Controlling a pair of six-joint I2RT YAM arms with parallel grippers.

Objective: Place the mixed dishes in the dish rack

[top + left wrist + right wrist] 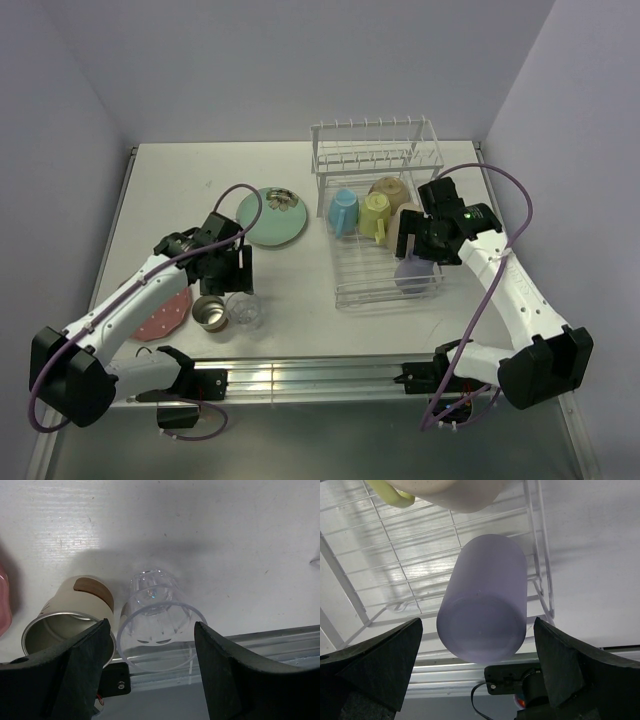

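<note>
Left wrist view looks straight down on the left gripper [151,629], whose jaws stand part open, one on each side of the glass [152,597]. The glass stands upright on the table [210,530], mouth up, its long axis pointing up toward the camera, so the fingers [85,655] flank its rim from either side. Nothing is lifted. Whether the pads already touch the rim cannot be told, since they overlap it in this view.

The steel cup [65,622] stands just beside the glass on its left, also mouth up, and the left finger hangs over its rim. That closeness is probably the point to mind: closing squarely on the glass may nudge the cup.

From above, both items sit near the front edge on the left, well apart from the rack [362,283] on the right. The left arm is clearly the nearer one to the glass, and a carry to the rack would run rightward across the table.

The right gripper [477,627] hangs over the rack's near right corner with its jaws spread wide and nothing in them. Below it the lavender cup [482,600] stands mouth down in the lower basket, clear of both fingers.
</note>
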